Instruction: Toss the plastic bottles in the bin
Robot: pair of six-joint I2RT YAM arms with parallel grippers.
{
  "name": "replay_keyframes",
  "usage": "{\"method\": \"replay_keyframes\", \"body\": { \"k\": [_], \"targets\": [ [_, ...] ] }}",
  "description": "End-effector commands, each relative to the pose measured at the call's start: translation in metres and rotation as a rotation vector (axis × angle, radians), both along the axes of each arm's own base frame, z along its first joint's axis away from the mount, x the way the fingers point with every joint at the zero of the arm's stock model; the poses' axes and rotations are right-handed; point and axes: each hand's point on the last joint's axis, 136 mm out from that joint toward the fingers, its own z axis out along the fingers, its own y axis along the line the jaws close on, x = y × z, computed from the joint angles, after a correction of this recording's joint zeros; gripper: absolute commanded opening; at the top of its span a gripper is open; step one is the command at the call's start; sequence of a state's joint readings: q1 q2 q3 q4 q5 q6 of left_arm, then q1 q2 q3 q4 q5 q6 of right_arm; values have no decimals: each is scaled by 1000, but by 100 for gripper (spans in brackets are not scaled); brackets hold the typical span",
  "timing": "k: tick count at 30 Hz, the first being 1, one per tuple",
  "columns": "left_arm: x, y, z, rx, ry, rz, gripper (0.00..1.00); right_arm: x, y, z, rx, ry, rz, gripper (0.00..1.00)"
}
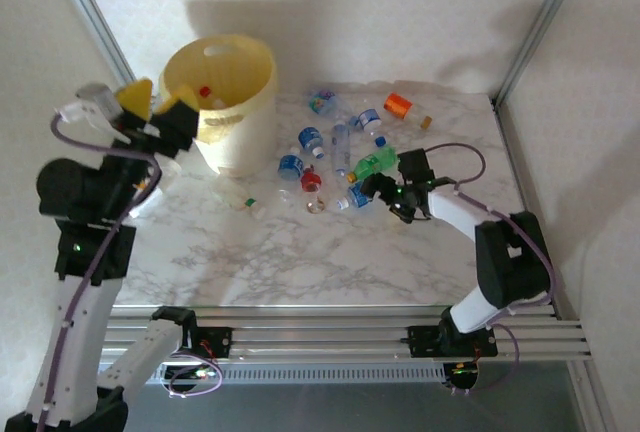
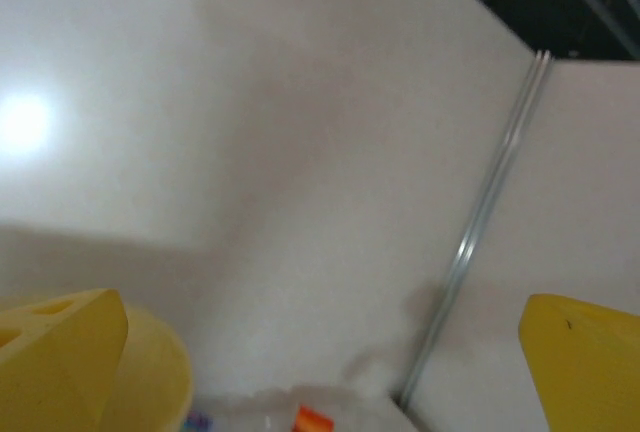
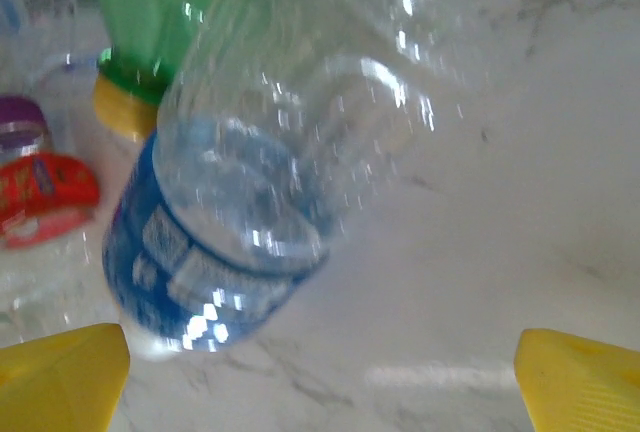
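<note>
clear blue-labelled bottle [image 3: 250, 172] just ahead of spread right claw [image 3: 320, 382], left claw [image 1: 158, 100] spread by bin [image 1: 262, 82]

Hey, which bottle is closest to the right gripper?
The clear bottle with the blue label, lying directly in front of the open right gripper, between its two fingers. The green bottle lies farther off, beyond it.

Left arm [image 1: 85, 252]: folded upward, wrist raised high; left tool [image 1: 158, 102] with yellow fingers [image 2: 60, 352] spread wide (nothing between them). Right arm [image 1: 500, 252]: stretched forward and low; right tool [image 1: 383, 192] angled down, jaws likewise wide apart.
</note>
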State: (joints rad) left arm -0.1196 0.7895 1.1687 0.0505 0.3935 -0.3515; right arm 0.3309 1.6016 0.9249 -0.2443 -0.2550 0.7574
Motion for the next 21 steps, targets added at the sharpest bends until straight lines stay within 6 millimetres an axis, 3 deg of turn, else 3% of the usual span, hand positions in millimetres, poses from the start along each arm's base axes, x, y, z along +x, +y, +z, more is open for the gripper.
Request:
{"method": "replay_keyframes", "body": {
  "k": [1, 8, 15, 21],
  "targets": [
    [7, -8, -58, 20, 154, -32, 100, 30, 16, 18, 87, -16, -44, 99],
    [-8, -10, -71, 22, 199, -59, 100, 50, 22, -8, 94, 56, -110, 99],
    [-7, -15, -80, 16, 218, -83, 100, 45, 24, -37, 46, 116, -109, 96],
    [-1, -25, -90, 22, 237, -105, 100, 29, 19, -48, -17, 121, -88, 87]
  ]
}}
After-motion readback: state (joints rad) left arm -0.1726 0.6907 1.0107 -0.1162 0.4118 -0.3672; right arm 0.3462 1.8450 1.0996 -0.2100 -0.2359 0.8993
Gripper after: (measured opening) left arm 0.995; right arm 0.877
